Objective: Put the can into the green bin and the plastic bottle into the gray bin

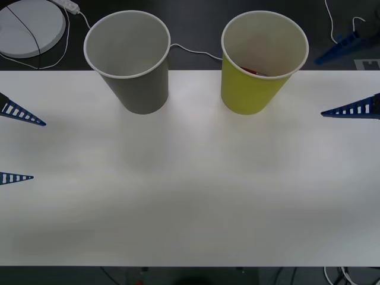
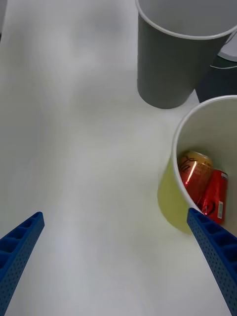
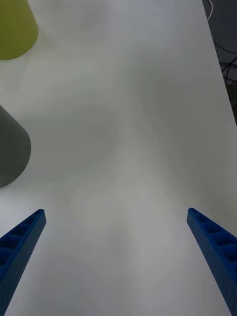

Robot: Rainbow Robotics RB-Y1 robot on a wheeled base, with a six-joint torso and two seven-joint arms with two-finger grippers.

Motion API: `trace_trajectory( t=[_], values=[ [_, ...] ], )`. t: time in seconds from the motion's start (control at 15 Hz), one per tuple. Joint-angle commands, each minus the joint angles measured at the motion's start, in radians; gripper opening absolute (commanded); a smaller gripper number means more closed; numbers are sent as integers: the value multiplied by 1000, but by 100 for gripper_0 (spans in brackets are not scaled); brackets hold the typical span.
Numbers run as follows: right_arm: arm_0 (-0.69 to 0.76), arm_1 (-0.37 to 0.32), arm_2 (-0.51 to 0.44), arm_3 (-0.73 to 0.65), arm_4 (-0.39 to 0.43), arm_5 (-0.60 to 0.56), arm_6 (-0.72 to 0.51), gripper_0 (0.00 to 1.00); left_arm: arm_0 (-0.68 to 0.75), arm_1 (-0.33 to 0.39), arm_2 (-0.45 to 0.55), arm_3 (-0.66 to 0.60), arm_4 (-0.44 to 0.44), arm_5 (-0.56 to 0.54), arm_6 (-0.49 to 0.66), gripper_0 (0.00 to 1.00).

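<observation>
White table (image 1: 190,202); round white disc (image 1: 29,27) with white cable (image 1: 196,51) on dark floor behind it.

A white table (image 1: 190,196) spans the front view from edge to edge. Two cups stand on it along its far edge: the gray bin (image 1: 133,65) at upper left of centre and the green bin (image 1: 258,65) at upper right, apart from each other.

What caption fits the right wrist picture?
Open right gripper above the table; the can lies inside the green bin.
</observation>
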Motion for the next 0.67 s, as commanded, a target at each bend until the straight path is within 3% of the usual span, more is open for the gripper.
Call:
trace_trajectory(
  t=[0.07, 0.4, 0.67],
  values=[
    [95, 0, -43, -6, -37, 0, 100, 100, 0, 0, 0, 0, 0, 0, 0, 100],
    [261, 26, -135, -16, -64, 0, 264, 100, 0, 0, 0, 0, 0, 0, 0, 100],
    [384, 57, -213, -92, -16, 0, 284, 100, 0, 0, 0, 0, 0, 0, 0, 100]
  ],
)
